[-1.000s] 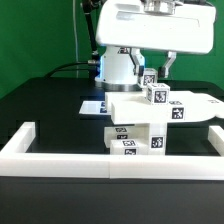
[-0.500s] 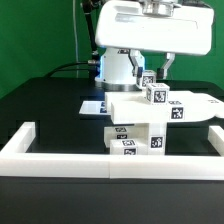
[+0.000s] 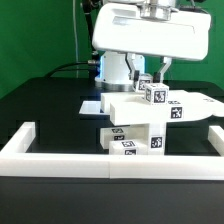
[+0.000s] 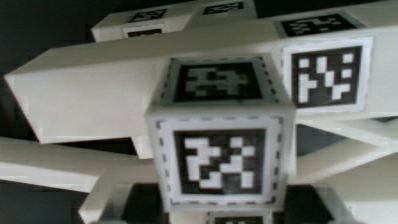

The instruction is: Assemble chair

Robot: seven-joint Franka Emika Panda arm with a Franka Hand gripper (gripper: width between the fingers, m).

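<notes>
The chair is a stack of white tagged parts. In the exterior view a flat panel [image 3: 140,106] lies on a lower tagged block [image 3: 133,141], and a short square post [image 3: 154,94] stands on the panel. My gripper [image 3: 151,82] comes down from above with a finger on each side of the post. In the wrist view the post [image 4: 222,120] fills the middle, with dark fingers [image 4: 146,205] tight against both its sides near my gripper [image 4: 222,205]. The panel [image 4: 80,90] lies behind it. The gripper is shut on the post.
A long low white border wall [image 3: 90,160] runs along the table's front and up both sides. The marker board [image 3: 93,105] lies flat behind the chair at the exterior view's left. A green backdrop stands behind the arm's base.
The white hand has turned and shifted slightly toward the exterior view's left, and the post's tag has moved a little with it. The panel and block have also shifted slightly left.
</notes>
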